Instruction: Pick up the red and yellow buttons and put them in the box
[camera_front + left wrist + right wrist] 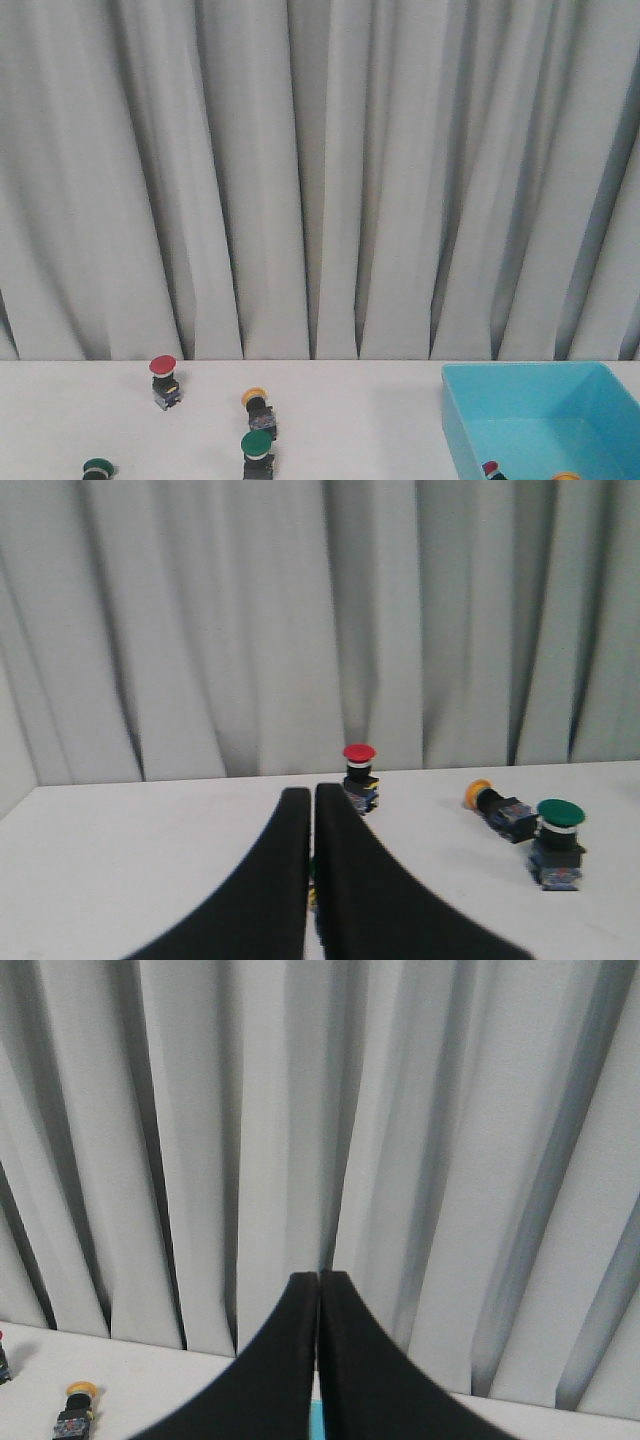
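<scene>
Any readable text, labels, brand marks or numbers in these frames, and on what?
None can be read. The red button, yellow button, green buttons and blue box show no legible print; any marks on the button bodies are too small and blurred. The curtain and both grippers are plain.

right gripper [318,1285] jaws closed, empty | yellow button [78,1405] on table, possibly tipped | curtain [400,1140] behind

Matt pleated cloth curtain [300,180], smooth turquoise plastic box [470,425], glossy button caps.

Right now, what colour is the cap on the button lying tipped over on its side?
Yellow-orange. The tipped button shows best in the left wrist view, beside an upright green-capped one.
</scene>
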Tool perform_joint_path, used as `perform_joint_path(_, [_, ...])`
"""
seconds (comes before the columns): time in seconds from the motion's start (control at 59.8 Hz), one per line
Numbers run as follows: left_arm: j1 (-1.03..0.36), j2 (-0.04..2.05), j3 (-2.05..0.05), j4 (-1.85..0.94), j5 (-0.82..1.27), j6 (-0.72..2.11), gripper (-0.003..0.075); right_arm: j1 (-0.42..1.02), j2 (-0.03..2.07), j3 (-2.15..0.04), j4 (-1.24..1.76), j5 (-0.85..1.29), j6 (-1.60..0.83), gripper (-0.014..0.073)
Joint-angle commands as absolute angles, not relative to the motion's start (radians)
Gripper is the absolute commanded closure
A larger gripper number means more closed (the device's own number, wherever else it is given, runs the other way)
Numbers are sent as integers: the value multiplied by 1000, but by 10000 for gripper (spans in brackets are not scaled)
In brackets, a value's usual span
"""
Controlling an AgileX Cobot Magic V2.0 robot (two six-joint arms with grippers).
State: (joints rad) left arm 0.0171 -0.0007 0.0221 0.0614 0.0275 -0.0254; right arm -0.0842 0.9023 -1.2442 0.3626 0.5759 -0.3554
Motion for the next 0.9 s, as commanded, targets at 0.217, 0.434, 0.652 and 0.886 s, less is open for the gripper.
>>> perform_joint_path(0.217, [47, -28, 38, 75, 28, -37, 726, -88, 898, -1270, 375, 511, -362, 602])
perform_joint_path(0.434, [37, -27, 35, 75, 21, -38, 726, -88, 898, -1270, 375, 513, -362, 602])
perform_joint_path(0.652, [37, -27, 35, 75, 20, -38, 726, -88, 898, -1270, 375, 512, -362, 602])
perform_joint_path(0.886, [37, -27, 35, 75, 20, -38, 726, -88, 898, -1270, 375, 512, -362, 602])
